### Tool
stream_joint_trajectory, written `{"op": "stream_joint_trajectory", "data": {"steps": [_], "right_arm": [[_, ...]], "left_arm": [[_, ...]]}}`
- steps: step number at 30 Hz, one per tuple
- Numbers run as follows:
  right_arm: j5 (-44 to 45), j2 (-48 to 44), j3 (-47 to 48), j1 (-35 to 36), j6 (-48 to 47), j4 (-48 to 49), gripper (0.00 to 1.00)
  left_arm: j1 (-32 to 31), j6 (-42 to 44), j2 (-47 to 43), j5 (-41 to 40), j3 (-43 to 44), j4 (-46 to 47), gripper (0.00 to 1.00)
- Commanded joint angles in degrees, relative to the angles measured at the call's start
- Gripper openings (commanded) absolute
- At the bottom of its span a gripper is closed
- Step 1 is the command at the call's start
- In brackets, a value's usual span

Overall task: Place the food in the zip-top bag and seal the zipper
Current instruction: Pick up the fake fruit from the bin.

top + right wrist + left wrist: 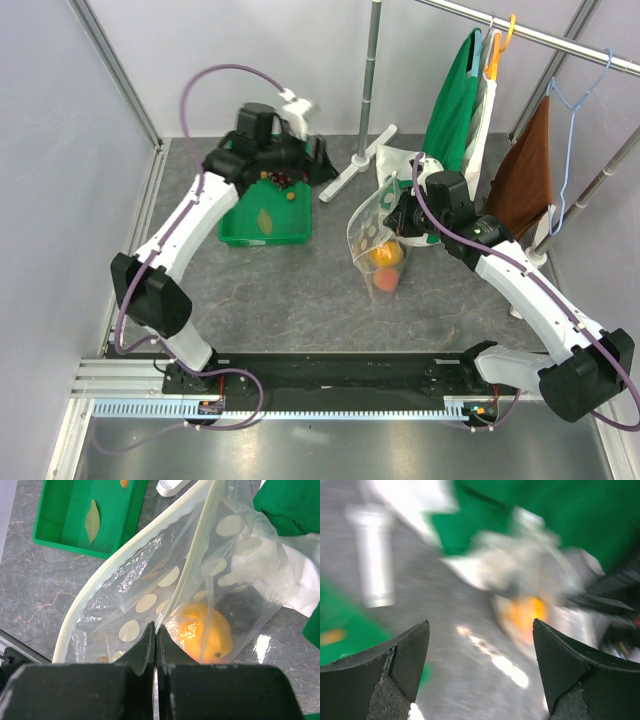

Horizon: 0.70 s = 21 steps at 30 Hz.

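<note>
Pose of both arms. The left arm [185, 225] has its elbow raised near the left edge and its forearm stretched forward and inward over the green tray. The left gripper [480, 625] has its fingers [405, 650] spread wide, with nothing between them. The right arm [530, 285] rises from the near right corner and slants inward to mid-counter. The right gripper [155, 631] has its fingers pressed together, pinching one wall of the bag [150, 575].

The top external camera looks steeply down from above and behind the arm bases, far enough off to hold the whole table [300, 300], with the zip-top bag [365, 225] to the right of the green tray [250, 235]. The left wrist camera, blurred, looks low across the table past the left gripper [480, 650] toward the bag. The right wrist camera sits close above the bag, behind the right gripper [155, 630], with the tray beyond. All three views share the bag and the tray.
</note>
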Motion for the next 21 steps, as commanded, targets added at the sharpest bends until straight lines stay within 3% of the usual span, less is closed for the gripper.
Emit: {"op": "stream_joint_trajectory", "data": {"steps": [1,5,6,12,15,21], "right_arm": [[-0.18,-1.17,1.66,0.17,-0.52,1.56,0.0],[-0.35,-1.08,1.66,0.17,-0.61,1.64,0.0],[-0.35,-0.99,1.66,0.08,-0.61,1.65,0.0],[-0.53,-0.11,1.66,0.17,-0.25,1.73,0.0],[-0.88,0.24,1.74,0.17,-0.52,1.73,0.0],[-1.41,0.85,1.48,0.17,-0.69,1.73,0.0]], "left_arm": [[9.32,-5.76,0.88,-12.62,-1.24,6.31,0.89],[11.78,-9.01,7.12,-25.18,2.01,6.31,0.89],[11.79,-9.89,8.26,-31.39,3.06,6.83,0.88],[11.79,-12.19,19.68,-46.1,8.85,9.21,0.84],[12.14,-12.27,24.52,-48.94,11.76,10.7,0.84],[14.34,-13.68,30.59,-46.92,14.22,15.71,0.81]]}}
